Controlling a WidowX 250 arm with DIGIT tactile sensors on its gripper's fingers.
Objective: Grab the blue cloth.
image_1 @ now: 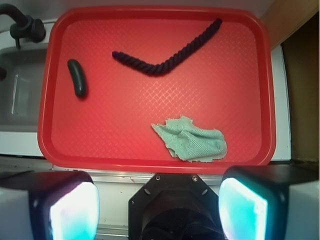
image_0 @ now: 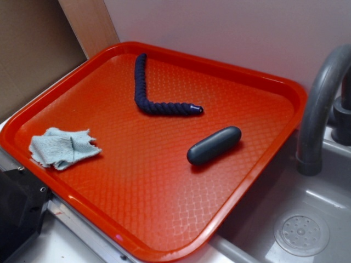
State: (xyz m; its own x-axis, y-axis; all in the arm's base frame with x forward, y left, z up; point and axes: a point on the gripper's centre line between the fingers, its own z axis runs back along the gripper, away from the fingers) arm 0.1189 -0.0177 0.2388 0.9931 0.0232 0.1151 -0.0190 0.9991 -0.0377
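Here, nearest first, clock directions read from the wrist view with 12 o'clock away from the camera.

Tool (image_1: 159, 205): at 6 o'clock, bottom of the wrist view; its two fingers stand wide apart with nothing between them, short of the tray's near rim.
Fingers (image_1: 75, 210): black blocks with pale, glowing inner pads, one at each lower corner.
Worktop (image_1: 120, 175): a pale strip between the tool and the tray.
Tray (image_1: 100, 160): red, textured, with rounded corners and a raised rim; it carries all three loose things.
Blue cloth (image_1: 192, 139): small, pale blue-grey, woven, with ragged edges; it lies crumpled at about 5 o'clock on the tray, just inside the near rim, apart from the other things. In the exterior view (image_0: 63, 147) it sits by the tray's left edge.
Dark capsule (image_1: 77, 78): smooth, grey-black, oblong, at 9 o'clock, well apart from the cloth.
Rope (image_1: 167, 50): dark navy, braided, bent in a shallow V, at 12 o'clock.
Sink (image_0: 307, 219): grey, beside the tray, with a round drain.
Faucet (image_0: 323, 104): grey, curved, above the sink.
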